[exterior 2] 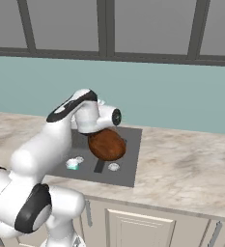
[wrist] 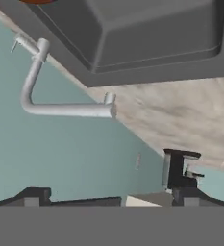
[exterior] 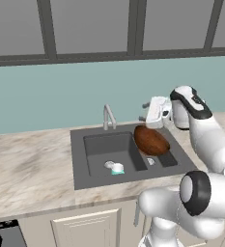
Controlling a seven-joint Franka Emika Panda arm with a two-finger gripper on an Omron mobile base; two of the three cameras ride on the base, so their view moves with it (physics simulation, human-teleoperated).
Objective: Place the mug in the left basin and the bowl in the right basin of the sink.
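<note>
the sink is seen set into a marbled counter, its flat dark rim bordered by pale stone on every side, with a broad stretch of counter shown to the left in the left base view and to the right in the right base view. the mug is seen in the left basin, low on its floor beside the round drain, near the wall that divides the two recesses. the bowl is seen tilted over the right basin, its upper edge raised toward the back rim and its lower edge down over the recess; whether it rests on the divider or the rim cannot be told. the faucet is seen rising from the back rim, behind the left basin. the gripper is seen just behind and above the bowl, close to the teal wall, turned sideways with the white forearm behind it. in the hand view two dark fingers are clearly made out, with nothing seen held; the jaws stand wide open. a gap is seen between the hand and the bowl's raised edge in the left base view, though in the right base view the two overlap.
</note>
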